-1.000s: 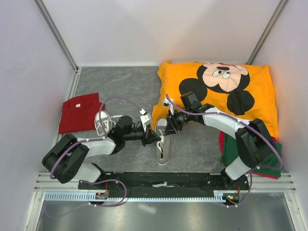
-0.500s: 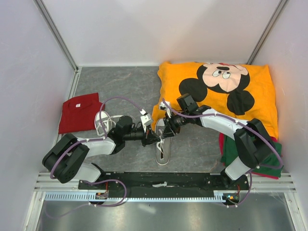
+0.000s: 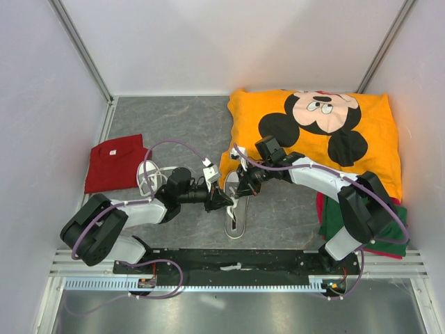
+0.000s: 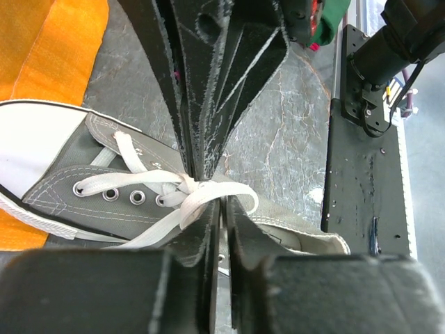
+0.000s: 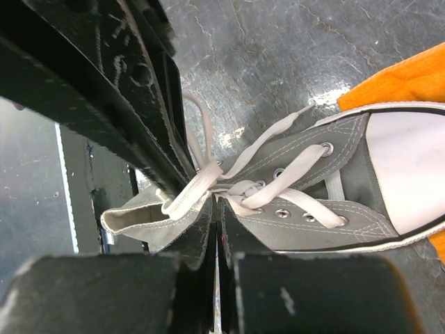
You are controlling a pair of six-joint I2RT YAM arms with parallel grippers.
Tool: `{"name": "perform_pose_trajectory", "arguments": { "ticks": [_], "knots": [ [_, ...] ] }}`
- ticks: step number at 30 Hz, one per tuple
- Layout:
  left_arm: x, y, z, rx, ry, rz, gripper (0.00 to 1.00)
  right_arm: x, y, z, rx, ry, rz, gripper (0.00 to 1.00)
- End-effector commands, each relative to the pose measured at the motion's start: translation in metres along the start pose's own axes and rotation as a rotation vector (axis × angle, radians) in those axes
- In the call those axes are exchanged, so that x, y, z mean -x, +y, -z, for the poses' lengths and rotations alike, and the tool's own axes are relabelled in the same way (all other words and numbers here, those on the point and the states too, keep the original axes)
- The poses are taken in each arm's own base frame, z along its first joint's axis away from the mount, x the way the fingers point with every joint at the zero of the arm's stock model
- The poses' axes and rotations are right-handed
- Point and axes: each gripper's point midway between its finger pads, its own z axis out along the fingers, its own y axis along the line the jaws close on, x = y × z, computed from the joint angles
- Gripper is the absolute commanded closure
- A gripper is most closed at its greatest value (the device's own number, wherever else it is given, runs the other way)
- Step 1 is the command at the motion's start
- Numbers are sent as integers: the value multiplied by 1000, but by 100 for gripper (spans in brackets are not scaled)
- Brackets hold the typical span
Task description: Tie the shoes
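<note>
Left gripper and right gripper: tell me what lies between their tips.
The white lace knot on the grey shoe, with the left gripper and right gripper almost tip to tip; clearest in both wrist views.

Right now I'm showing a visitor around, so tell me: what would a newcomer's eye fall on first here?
The bright orange Mickey Mouse cloth at the far right dominates. Next, mid-table, the left gripper and right gripper meet tip to tip over the white laces of a grey sneaker. A folded red garment lies at the left.

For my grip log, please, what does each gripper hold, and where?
Left gripper and right gripper each pinch the grey canvas sneaker's white lace beside its knot.
</note>
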Motion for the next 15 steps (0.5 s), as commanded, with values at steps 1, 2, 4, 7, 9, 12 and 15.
{"name": "perform_pose_trajectory", "arguments": {
  "ticks": [1,2,4,7,9,12,15],
  "knots": [
    [11,-6,5,-20,-17,-91,76,7,4,7,-25,-23,51,100],
    [10,-5,6,-15,-11,-89,72,6,4,8,-29,-25,49,100],
    [9,-5,9,-8,-6,-99,69,6,5,11,-36,-30,53,100],
    [8,-6,11,0,-2,-106,62,6,6,12,-41,-34,55,100],
    [4,-5,15,8,23,-95,61,5,6,13,-45,-31,53,100],
    [7,-7,23,16,39,-137,54,5,7,12,-43,-32,53,100],
    [13,-9,35,30,49,-220,52,5,7,12,-39,-33,49,100]
  ]
}}
